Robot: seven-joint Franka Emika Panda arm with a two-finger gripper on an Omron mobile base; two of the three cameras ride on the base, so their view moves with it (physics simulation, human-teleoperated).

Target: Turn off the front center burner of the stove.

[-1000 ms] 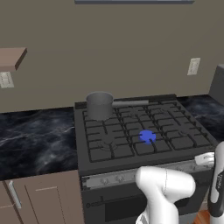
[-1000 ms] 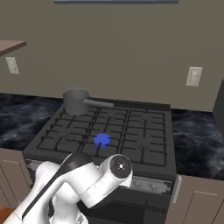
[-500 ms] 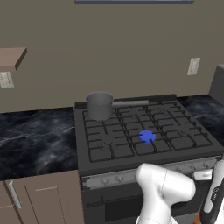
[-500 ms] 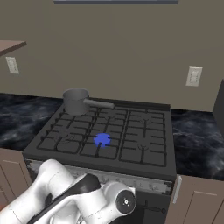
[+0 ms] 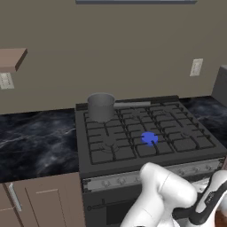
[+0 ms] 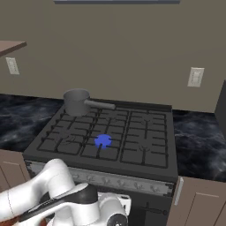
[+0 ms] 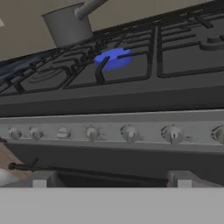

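Approaching the stove (image 7: 131, 94) with fingers spread wide and empty, the gripper (image 7: 111, 186) faces the knob row (image 7: 129, 133), needing the knob for the blue-flamed front center burner (image 7: 114, 58) just beyond.

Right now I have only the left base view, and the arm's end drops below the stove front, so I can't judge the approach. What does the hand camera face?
Observer: It looks straight at the stove's silver knob strip, with a row of small knobs across it.
Operator: Are the fingers on a knob?
Observer: No. The fingers stand wide apart at the bottom of the hand view, short of the strip, with nothing between them.
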